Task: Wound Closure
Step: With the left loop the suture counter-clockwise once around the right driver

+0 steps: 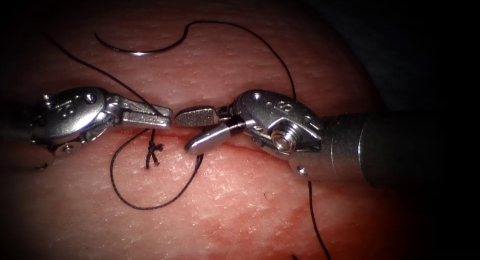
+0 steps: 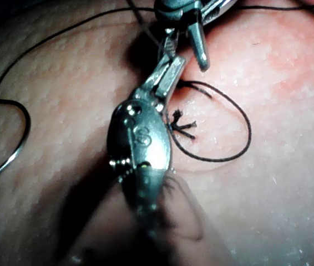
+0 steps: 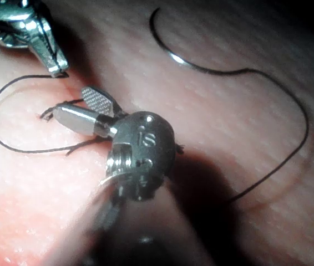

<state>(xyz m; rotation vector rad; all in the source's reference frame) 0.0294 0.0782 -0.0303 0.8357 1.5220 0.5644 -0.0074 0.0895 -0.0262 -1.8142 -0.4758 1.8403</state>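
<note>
Needle lies free on tissue near its far edge, thread trailing. My left tool clamped on thread by knot; right tool jaws apart, empty, over cut.

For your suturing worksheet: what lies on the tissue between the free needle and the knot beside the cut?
In the endoscope view, between the needle and the knot lie bare tissue, a thread strand, and the left tool, shut on that thread.

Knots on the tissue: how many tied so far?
1. The knot sits just below the cut, under the left tool; more may hide under the right tool.
</note>
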